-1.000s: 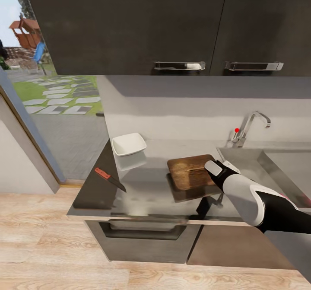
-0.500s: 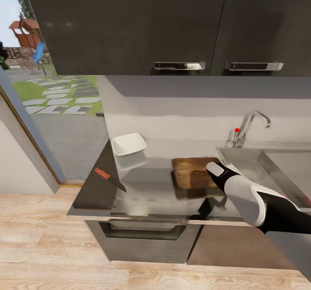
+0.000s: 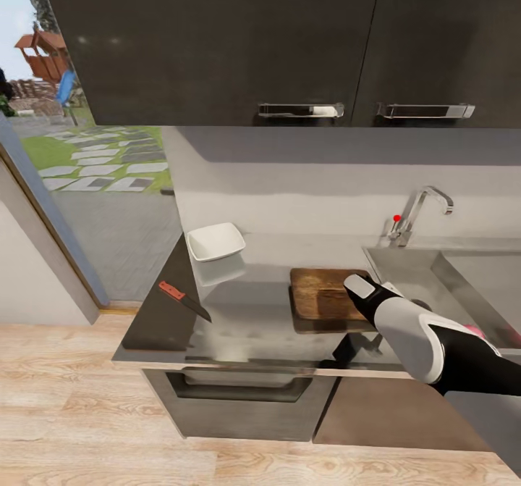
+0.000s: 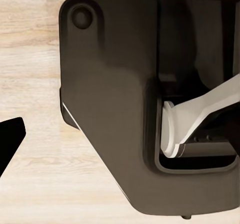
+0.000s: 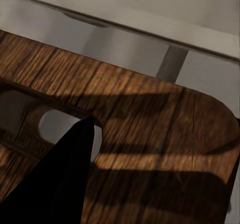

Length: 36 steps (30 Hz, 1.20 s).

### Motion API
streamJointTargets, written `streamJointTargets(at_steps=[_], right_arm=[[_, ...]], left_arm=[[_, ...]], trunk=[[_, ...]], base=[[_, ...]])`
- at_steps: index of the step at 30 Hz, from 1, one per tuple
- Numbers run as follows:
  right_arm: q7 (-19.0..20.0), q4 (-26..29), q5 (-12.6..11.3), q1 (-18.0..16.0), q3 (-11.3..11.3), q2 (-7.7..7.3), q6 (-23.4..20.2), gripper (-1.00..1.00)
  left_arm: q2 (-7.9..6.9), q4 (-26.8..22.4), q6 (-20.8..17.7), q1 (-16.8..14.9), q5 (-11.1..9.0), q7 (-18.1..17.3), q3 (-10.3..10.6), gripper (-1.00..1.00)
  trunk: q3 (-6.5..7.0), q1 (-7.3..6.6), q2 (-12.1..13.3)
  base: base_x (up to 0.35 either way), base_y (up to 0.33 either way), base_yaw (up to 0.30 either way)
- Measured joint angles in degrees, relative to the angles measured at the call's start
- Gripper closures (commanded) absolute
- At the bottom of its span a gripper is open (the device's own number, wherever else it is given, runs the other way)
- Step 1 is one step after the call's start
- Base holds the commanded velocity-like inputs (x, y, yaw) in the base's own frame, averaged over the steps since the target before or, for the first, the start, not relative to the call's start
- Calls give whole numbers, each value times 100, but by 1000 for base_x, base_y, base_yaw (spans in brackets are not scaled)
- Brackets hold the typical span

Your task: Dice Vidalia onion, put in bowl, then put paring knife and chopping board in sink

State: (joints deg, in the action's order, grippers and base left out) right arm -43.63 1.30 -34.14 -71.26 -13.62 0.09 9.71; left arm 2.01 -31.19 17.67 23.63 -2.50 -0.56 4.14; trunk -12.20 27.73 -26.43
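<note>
Countertop (image 3: pixel 253 312) is seen bearing the chopping board (image 3: pixel 322 294), overlapped at its 3 o'clock edge by the right gripper (image 3: pixel 359 285); the board is grasped. The paring knife (image 3: pixel 184 300) lies at 9 o'clock.

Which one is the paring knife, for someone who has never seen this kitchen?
Start at the long grey countertop under the dark wall cabinets and go to its left end, near the glass door. In front of the white bowl, close to the counter's front corner, the paring knife lies flat and diagonal. Its red-orange handle and dark pointed blade set it apart.
</note>
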Motion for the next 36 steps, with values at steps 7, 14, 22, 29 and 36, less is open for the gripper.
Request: streamJointTargets(at_steps=[7, 14, 22, 29, 36], right_arm=[[-1, 1, 5, 10, 3, -1, 2, 100], [-1, 1, 4, 12, 4, -1, 1, 100], [34, 1, -4, 12, 0, -2, 10, -100], [35, 1, -4, 12, 3, -1, 7, -100], [36, -1, -6, 11, 6, 6, 21, -100]], left_arm=[[0, 44, 1, 0, 1, 0, -2, -100], [1, 49, 1, 0, 1, 0, -2, -100], [3, 48, 1, 0, 3, 0, -2, -100], [1, 50, 1, 0, 2, 0, -3, -100], [3, 50, 1, 0, 2, 0, -3, -100]], trunk=[[0, 0, 0], [0, 0, 0], [0, 0, 0], [0, 0, 0], [0, 0, 0]], base=[[0, 0, 0], [0, 0, 0], [0, 0, 0], [0, 0, 0], [0, 0, 0]])
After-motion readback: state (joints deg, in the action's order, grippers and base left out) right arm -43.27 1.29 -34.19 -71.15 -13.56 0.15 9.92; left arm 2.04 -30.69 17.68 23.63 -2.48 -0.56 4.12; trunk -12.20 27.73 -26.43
